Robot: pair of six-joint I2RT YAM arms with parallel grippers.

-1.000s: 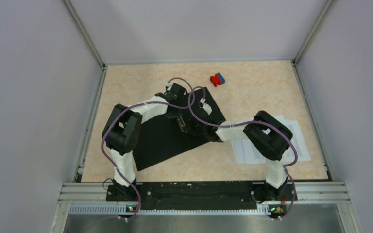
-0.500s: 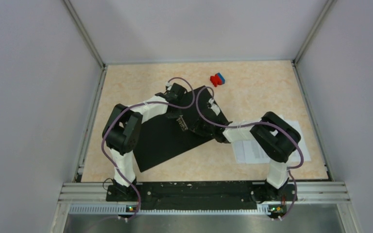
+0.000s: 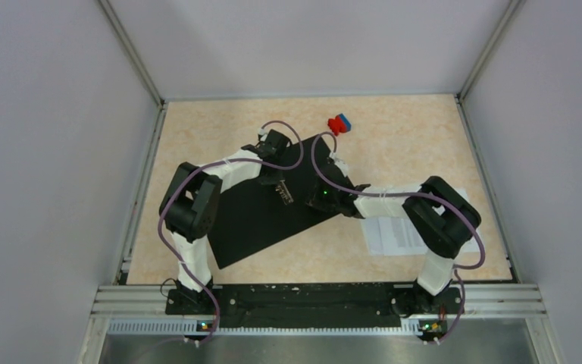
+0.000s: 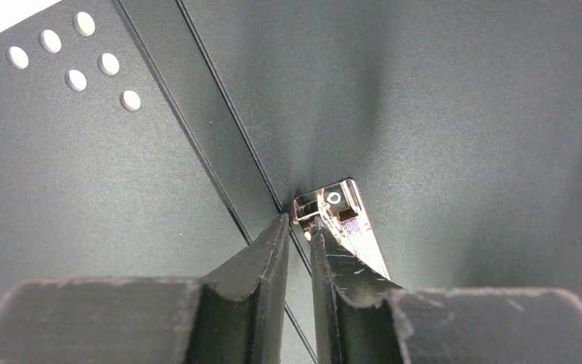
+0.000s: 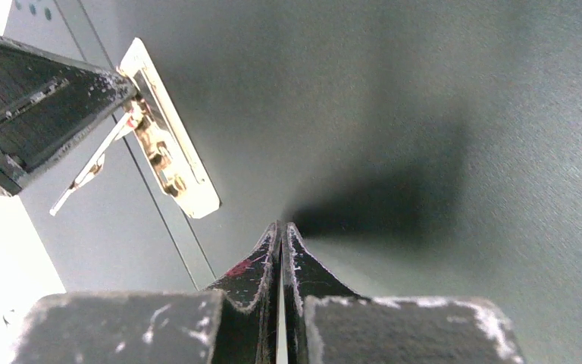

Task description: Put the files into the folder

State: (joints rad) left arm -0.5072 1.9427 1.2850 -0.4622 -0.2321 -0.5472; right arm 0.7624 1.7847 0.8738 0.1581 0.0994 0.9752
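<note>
Right of the folder, the files lie largely under the right arm, print too small to read. The left fingers hide the metal clip's near end; both wrist views crop the folder's edges.

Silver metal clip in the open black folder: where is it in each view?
Top external: silver metal clip, mid open black folder, at left claw's tips.
Left wrist: clip at centre, at the claw tips.
Right wrist: clip upper left, beside the left claw's finger.
Shared landmark: the left claw, beside the clip in all three.
</note>
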